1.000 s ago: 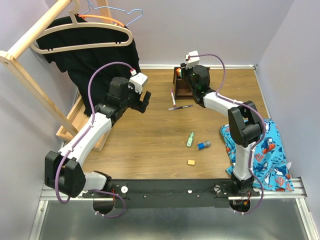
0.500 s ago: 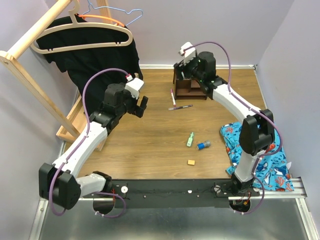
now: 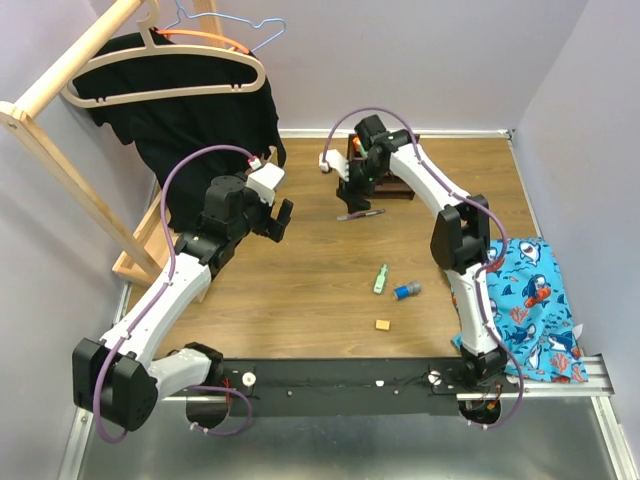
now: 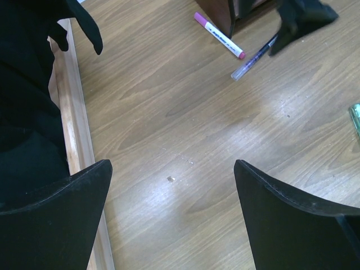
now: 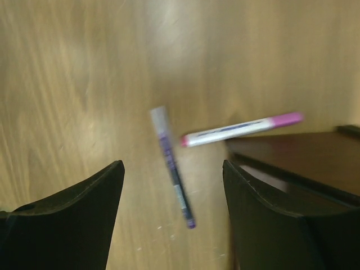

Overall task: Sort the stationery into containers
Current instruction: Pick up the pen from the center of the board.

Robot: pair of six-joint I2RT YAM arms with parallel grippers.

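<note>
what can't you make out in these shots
Organizer contents: top view, the right arm covers most of it; both wrist views catch only a corner.
Print on the pink pen and purple pen: right wrist view, motion blur.
Green highlighter: left wrist view, cut off by the right edge.
Eraser: top view, too small for detail.

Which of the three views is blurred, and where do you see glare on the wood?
The right wrist view is soft, as if motion-blurred: the purple pen and the pink pen have smeared edges. The left wrist view is sharp, with pale glare patches on the table. The top external view is sharp and evenly lit, with only soft shadows.
</note>
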